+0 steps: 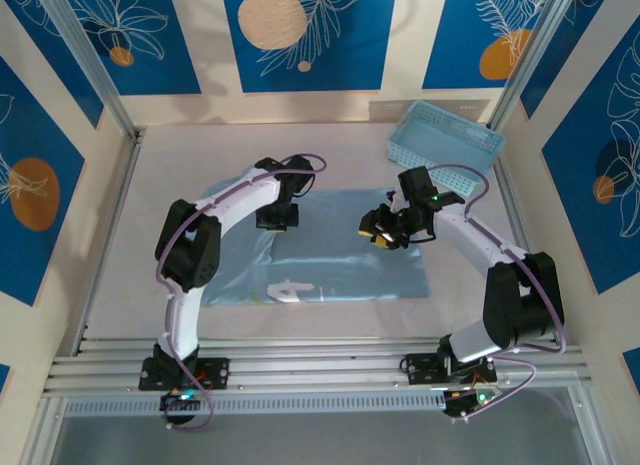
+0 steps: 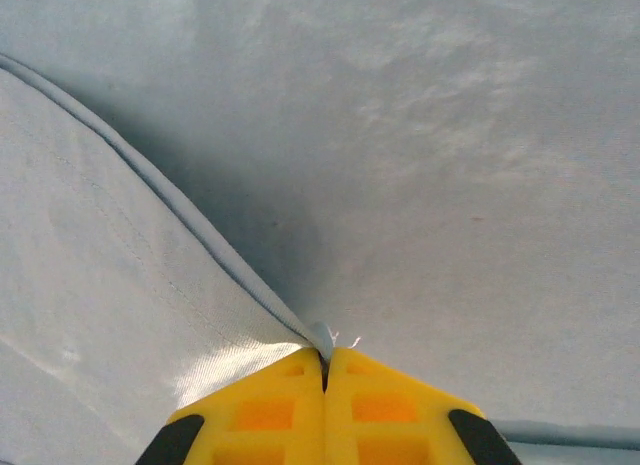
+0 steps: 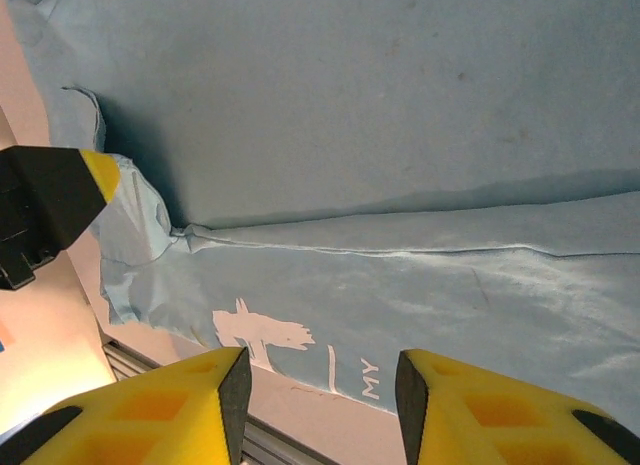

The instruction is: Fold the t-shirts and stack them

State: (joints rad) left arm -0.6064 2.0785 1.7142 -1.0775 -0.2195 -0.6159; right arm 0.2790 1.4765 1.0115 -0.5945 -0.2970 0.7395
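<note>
Left wrist: left pincer (image 2: 325, 363) clamped on t-shirt (image 2: 430, 155) edge | right pincer (image 3: 320, 375) agape, empty, above it

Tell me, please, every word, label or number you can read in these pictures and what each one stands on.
"MY": white print on the t-shirt, sideways near its lower edge, right wrist view.
White mark beside it: broken print, unreadable.
White print on the t-shirt, top view: too small to read.
No other text is legible.
</note>
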